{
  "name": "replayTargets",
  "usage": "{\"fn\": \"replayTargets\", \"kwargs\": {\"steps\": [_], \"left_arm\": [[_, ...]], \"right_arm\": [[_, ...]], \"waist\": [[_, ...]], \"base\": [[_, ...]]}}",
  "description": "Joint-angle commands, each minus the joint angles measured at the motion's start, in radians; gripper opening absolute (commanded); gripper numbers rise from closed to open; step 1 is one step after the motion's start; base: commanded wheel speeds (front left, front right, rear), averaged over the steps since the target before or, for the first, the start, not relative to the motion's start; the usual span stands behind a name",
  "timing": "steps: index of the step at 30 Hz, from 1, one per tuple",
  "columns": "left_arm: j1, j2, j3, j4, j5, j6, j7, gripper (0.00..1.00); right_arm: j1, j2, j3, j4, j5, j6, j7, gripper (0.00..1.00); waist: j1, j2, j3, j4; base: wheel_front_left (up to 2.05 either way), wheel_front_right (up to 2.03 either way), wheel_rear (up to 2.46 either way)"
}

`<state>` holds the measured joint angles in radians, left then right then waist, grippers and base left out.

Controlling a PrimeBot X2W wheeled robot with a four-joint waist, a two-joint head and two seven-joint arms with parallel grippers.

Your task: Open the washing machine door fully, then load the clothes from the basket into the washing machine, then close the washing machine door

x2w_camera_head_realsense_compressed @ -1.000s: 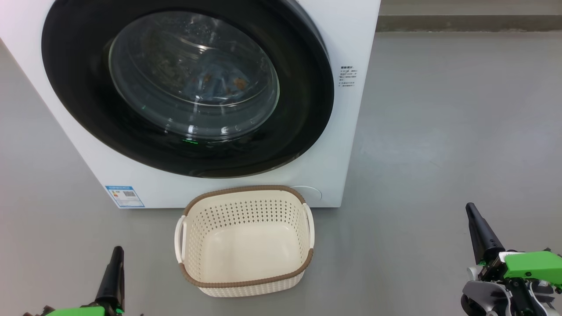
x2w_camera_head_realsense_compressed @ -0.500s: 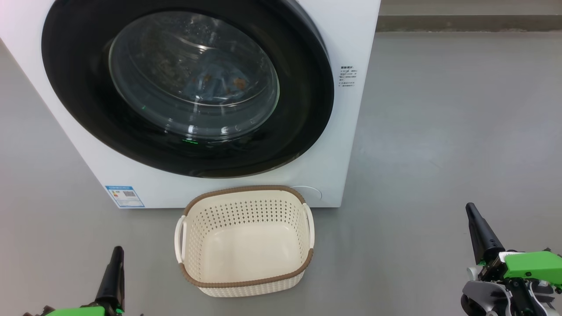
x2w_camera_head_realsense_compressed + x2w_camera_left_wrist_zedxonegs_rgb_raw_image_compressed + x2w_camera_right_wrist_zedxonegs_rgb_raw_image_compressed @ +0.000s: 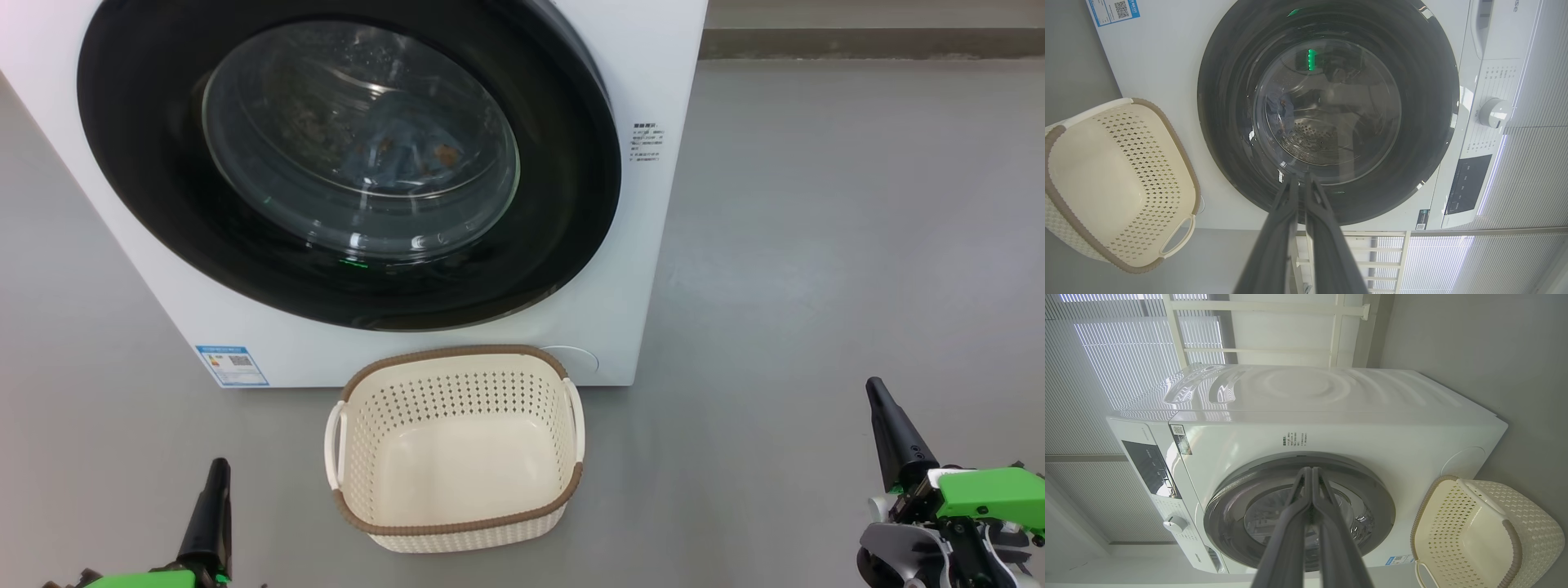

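Note:
The white washing machine (image 3: 645,269) stands ahead with its round black door (image 3: 571,204) closed flat against the front. Behind the door glass lie the clothes (image 3: 392,151), light blue with orange-brown spots. The cream basket (image 3: 457,384) with a brown rim sits empty on the floor just before the machine; the basket (image 3: 1106,179) and door (image 3: 1229,122) appear in the left wrist view, and the machine (image 3: 1331,428), door (image 3: 1376,506) and basket (image 3: 1490,535) in the right wrist view. My left gripper (image 3: 217,465) is shut at lower left, my right gripper (image 3: 875,384) shut at lower right, both empty.
Grey floor (image 3: 816,245) spreads to the right of the machine. A control panel with a white knob (image 3: 1492,112) runs along the machine's top. White blinds and a railing (image 3: 1265,330) stand behind it.

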<state>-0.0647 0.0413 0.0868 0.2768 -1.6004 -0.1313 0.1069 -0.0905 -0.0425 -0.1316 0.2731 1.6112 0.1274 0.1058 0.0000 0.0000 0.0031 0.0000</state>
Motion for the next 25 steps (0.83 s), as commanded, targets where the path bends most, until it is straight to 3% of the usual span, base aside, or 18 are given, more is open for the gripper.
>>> {"fn": "replayTargets", "kwargs": {"steps": [1,25], "left_arm": [[-0.043,0.009,0.027,-0.032,-0.008,0.001,0.006,0.0],[-0.043,0.009,0.027,-0.032,-0.008,0.001,0.006,0.0]], "right_arm": [[-0.017,-0.009,0.019,-0.028,-0.002,0.003,0.007,0.0],[-0.017,-0.009,0.018,-0.028,-0.003,0.003,0.007,0.0]], "waist": [[0.0,0.0,0.0,0.0],[0.0,0.0,0.0,0.0]], "base": [[0.0,0.0,0.0],[0.0,0.0,0.0]]}}
